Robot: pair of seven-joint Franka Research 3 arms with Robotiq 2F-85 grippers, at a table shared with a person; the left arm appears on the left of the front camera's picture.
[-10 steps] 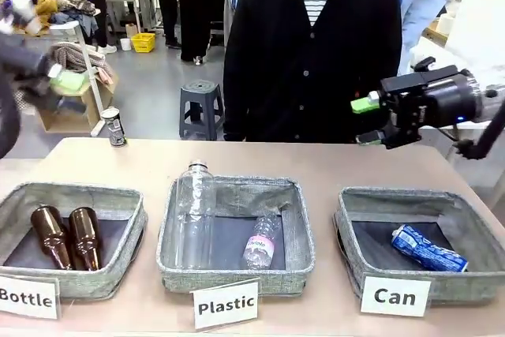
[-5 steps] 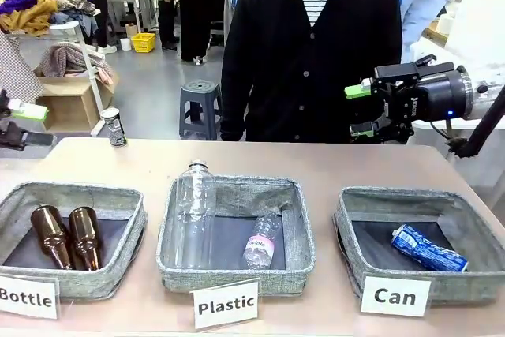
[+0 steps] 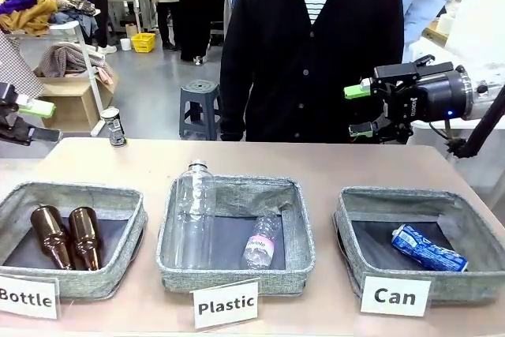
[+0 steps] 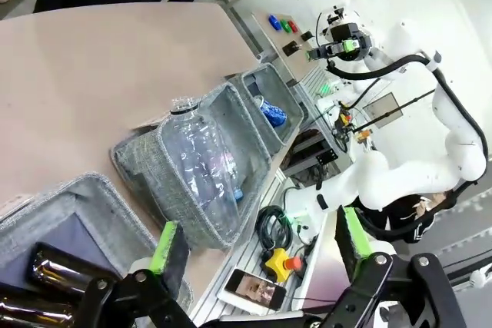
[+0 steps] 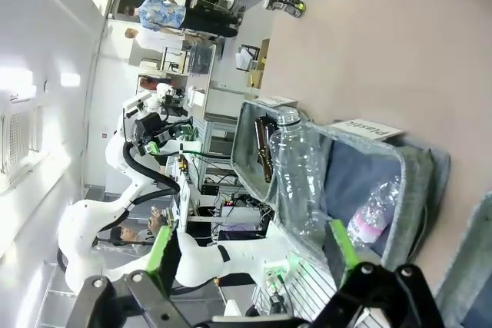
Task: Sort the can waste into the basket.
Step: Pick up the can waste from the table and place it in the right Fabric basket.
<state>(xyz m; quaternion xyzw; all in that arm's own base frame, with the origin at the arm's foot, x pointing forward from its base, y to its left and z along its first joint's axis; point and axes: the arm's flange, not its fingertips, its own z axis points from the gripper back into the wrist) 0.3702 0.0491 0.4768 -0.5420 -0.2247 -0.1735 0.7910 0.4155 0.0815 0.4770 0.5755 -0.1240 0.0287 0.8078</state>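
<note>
A crushed blue can (image 3: pixel 428 249) lies in the grey basket (image 3: pixel 347 230) behind the "Can" sign at the right, and it shows again in the left wrist view as the blue can (image 4: pixel 271 113). A dark can (image 3: pixel 115 126) stands at the table's far left edge, also visible as the dark can (image 5: pixel 284 4). My left gripper (image 3: pixel 30 121) hovers open at the picture's left edge, above the table's left end, its own view showing open jaws (image 4: pixel 259 242) with nothing between them. My right gripper (image 3: pixel 361 110) hangs open and empty above the far right of the table, as seen too in its own view (image 5: pixel 252 245).
The middle basket (image 3: pixel 169 234) signed "Plastic" holds two clear bottles (image 3: pixel 195 215). The left basket (image 3: pixel 134 230) signed "Bottle" holds two brown glass bottles (image 3: pixel 69 236). A person in a dark cardigan (image 3: pixel 312 53) stands at the far side. Bare tabletop (image 3: pixel 260 159) runs behind the baskets.
My left arm has swung down and out toward the left edge and settled there. My right gripper has shifted slightly left and up. Cans and baskets have not moved.
</note>
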